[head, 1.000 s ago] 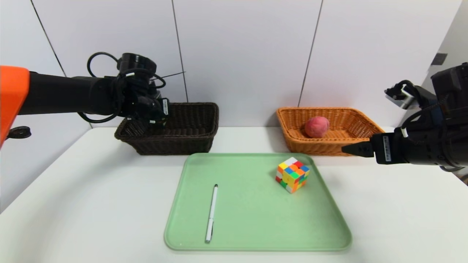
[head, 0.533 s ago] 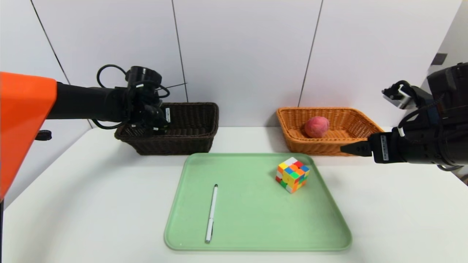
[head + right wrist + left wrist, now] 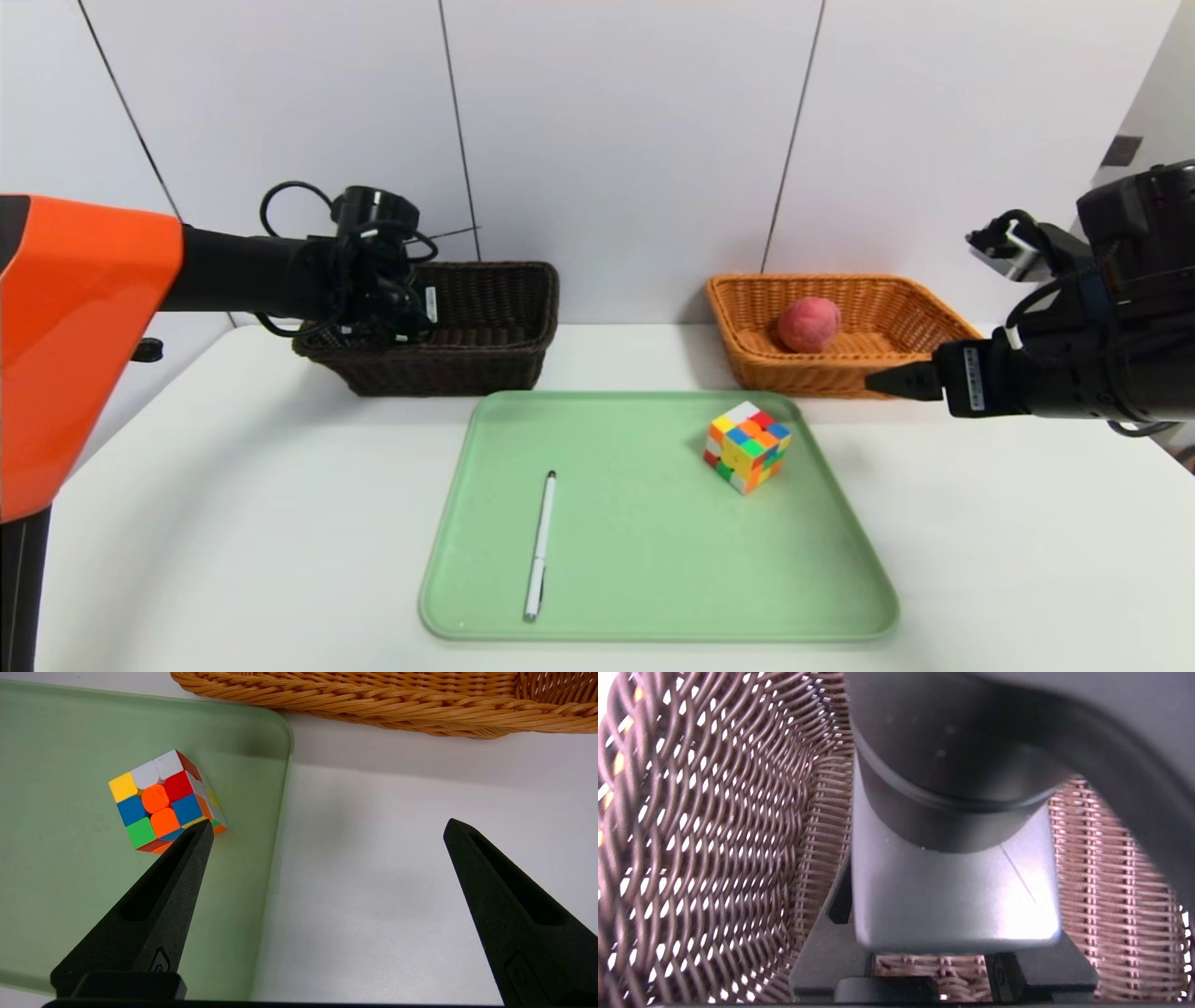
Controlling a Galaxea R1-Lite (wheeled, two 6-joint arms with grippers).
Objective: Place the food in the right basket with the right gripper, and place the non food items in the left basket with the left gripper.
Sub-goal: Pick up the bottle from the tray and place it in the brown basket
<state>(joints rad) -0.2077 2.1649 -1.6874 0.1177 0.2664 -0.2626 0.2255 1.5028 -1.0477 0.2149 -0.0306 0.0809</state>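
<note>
My left gripper (image 3: 390, 322) reaches down inside the dark brown left basket (image 3: 504, 322), shut on the black bottle (image 3: 952, 896). The bottle sits between the fingers (image 3: 822, 952) just above the woven floor (image 3: 1111, 882); in the head view it is hidden behind the wrist. The reddish peach (image 3: 808, 324) lies in the orange right basket (image 3: 738, 313). On the green tray are the multicoloured cube (image 3: 746, 446) and the white pen (image 3: 540, 546). My right gripper (image 3: 887, 383) hovers open in front of the orange basket, beside the tray's right edge, with nothing between its fingers (image 3: 328, 825).
The green tray (image 3: 653, 579) lies mid-table in front of both baskets. In the right wrist view, the cube (image 3: 163, 800) is beyond one fingertip, the tray edge (image 3: 280, 812) runs between the fingers, and the orange basket rim (image 3: 373, 704) is ahead. A white wall stands behind.
The left arm has come forward and lowered, sinking the gripper and bottle deeper into the dark basket. The right gripper has drifted slightly left, still open.
</note>
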